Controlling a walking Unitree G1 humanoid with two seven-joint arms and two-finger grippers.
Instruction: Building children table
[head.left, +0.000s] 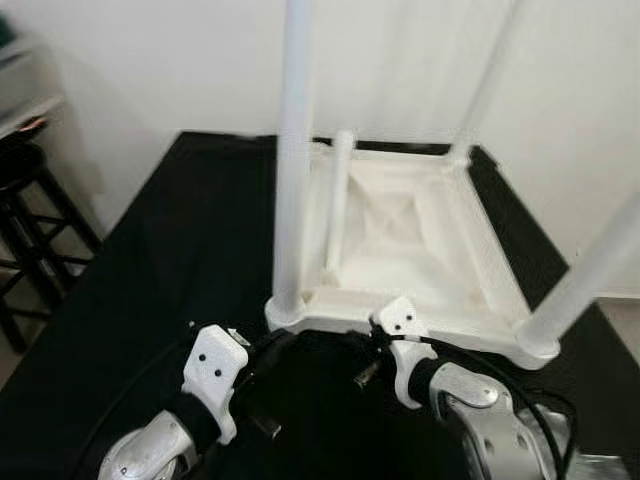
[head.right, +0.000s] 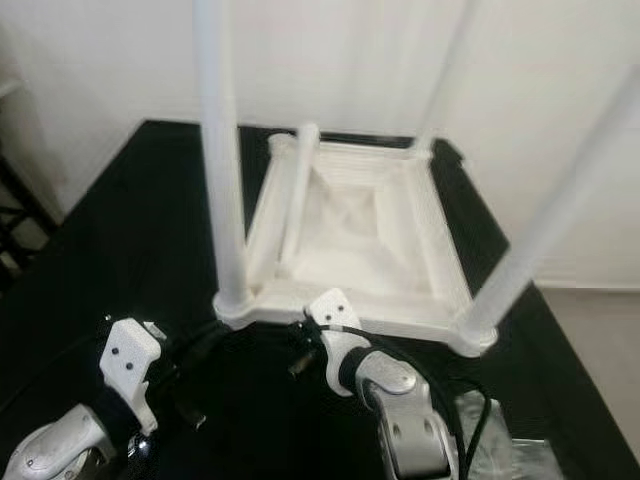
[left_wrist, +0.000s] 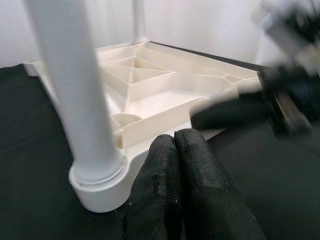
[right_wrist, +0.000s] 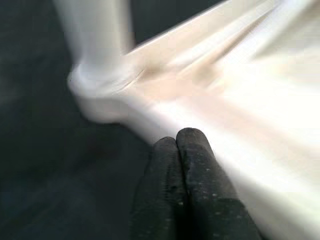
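A white children's table top lies upside down on a black surface. White legs stand in its near-left, near-right and far-right corners. A fourth leg leans inside the frame, its upper end by the far-left corner. My left gripper is shut with nothing in it, its tips against the near rim just beside the near-left leg's base. My right gripper is also shut and empty, its tips at the same near rim, close to that corner.
A dark wooden stool stands off the surface's left side. A white wall rises right behind the table top. Black cables loop around my right wrist. The black surface's edge runs close on the right.
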